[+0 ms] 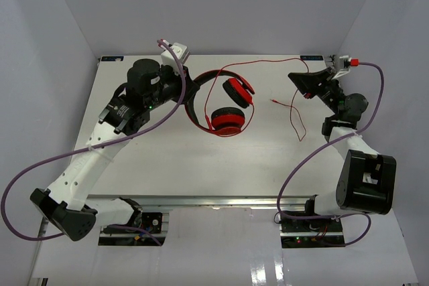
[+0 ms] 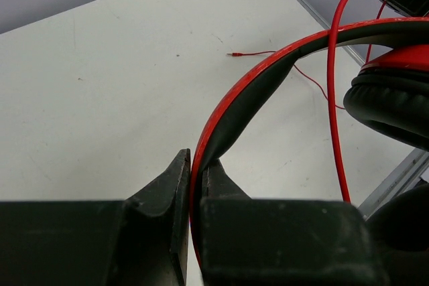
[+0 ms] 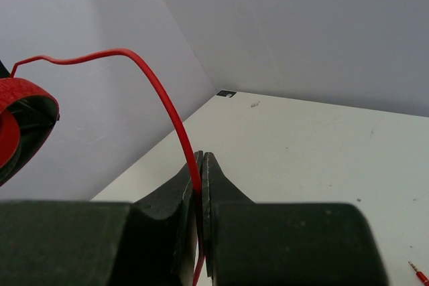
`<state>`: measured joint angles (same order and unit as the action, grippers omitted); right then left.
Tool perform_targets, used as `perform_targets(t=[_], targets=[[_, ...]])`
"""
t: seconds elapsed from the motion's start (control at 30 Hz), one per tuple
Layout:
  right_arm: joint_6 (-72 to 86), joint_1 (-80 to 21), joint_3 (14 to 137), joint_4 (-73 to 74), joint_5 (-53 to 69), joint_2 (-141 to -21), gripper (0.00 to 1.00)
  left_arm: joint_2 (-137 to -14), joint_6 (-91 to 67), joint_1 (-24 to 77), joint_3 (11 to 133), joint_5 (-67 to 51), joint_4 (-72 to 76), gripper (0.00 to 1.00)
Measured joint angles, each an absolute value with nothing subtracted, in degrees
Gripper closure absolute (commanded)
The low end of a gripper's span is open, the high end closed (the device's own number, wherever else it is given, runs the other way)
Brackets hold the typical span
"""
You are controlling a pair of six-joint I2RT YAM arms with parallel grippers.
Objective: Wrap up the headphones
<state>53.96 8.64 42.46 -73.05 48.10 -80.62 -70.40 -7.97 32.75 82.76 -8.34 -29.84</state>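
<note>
The left gripper [image 2: 196, 165] is clamped on the red-and-black headband [image 2: 248, 92] of the red over-ear headphones [image 1: 226, 120], steadying them at the white surface's [image 1: 167, 159] far middle — apparently so the right gripper [image 3: 201, 162], pinched shut on their thin red cable [image 3: 161, 92], can wind it.

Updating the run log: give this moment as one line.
left gripper: shut on headband | right gripper: shut on cable | plug: on table | cable: not wrapped

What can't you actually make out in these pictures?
Left wrist view: right edge cuts off the red over-ear headphones' black ear pad.
Right wrist view: bottom edge cuts off the thin red cable below the right hand.
Top view: the cable's plug is too small to detail.
</note>
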Motion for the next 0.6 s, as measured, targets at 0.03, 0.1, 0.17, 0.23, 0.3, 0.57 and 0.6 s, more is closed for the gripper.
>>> perform_targets(t=[0.03,0.1,0.17,0.23,0.3,0.57,0.6], targets=[[53.97,8.64,42.44,-73.28,48.23,-80.62,0.92,-70.41,-8.05,32.75,82.70,-8.40,-30.03,1.00],[53.86,8.64,42.22,-73.75,48.46,-80.62,0.92,-70.38,-8.32,32.75,82.78,-8.65,-29.97,1.00],[53.37,8.62,41.53,-74.00,48.92,-80.62,0.92,-70.39,-8.77,32.75,83.51,-8.80,-30.13,1.00],[52.59,8.44,40.86,-74.14,49.96,-80.92,0.90,-70.87,-9.19,32.75,85.64,-8.70,-30.77,1.00],[51.72,7.70,40.59,-74.13,51.33,-81.71,0.89,-71.87,-9.79,32.75,89.18,-8.61,-31.22,1.00],[45.24,-5.29,41.03,-73.99,56.97,-85.57,0.85,-78.11,-12.83,32.75,102.87,-7.70,-30.44,1.00],[44.30,-7.23,41.58,-74.10,57.31,-86.20,0.85,-78.96,-13.01,32.75,103.97,-7.35,-30.41,1.00]])
